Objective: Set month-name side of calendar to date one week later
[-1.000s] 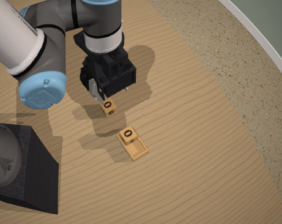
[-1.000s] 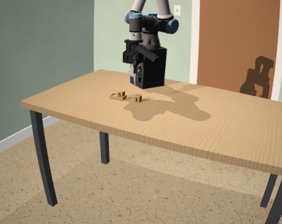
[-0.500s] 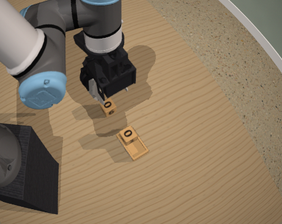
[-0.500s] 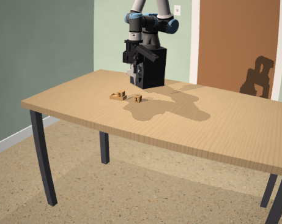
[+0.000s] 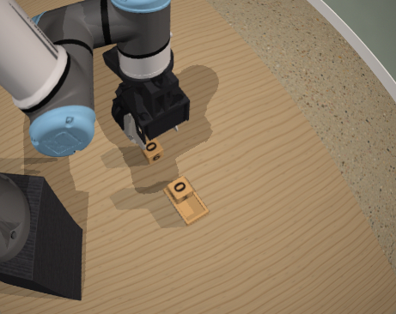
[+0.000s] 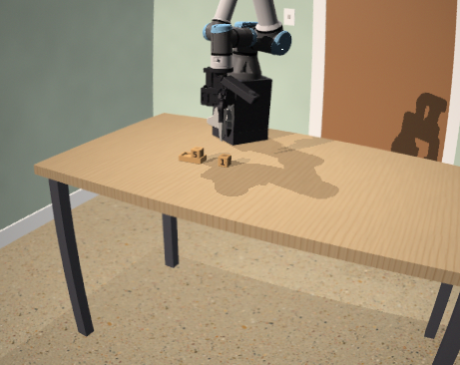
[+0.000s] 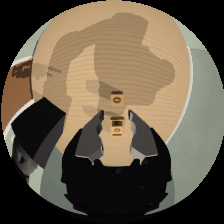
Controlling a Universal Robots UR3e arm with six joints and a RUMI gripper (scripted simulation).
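Observation:
The tray (image 5: 198,218) (image 6: 186,161) holds one cube (image 5: 179,188) (image 6: 198,152) in its end nearer the loose cube; its top shows 0, one side shows 5. The other place in the tray is empty. The loose cube (image 5: 152,150) (image 6: 225,161) stands on the table beside the tray, its top showing 0, one side 1 and another a 6 or 9. My gripper (image 5: 161,137) (image 6: 222,136) (image 7: 116,110) is above the table, partly open, with nothing between its fingers. Both cubes show below it in the wrist view. The month's name cannot be made out.
The robot's black base (image 5: 57,240) (image 6: 252,112) stands at the table's edge. The wooden table (image 5: 267,193) (image 6: 335,224) carries the tray and the loose cube a short gap apart. The arm's shadow falls across the loose cube.

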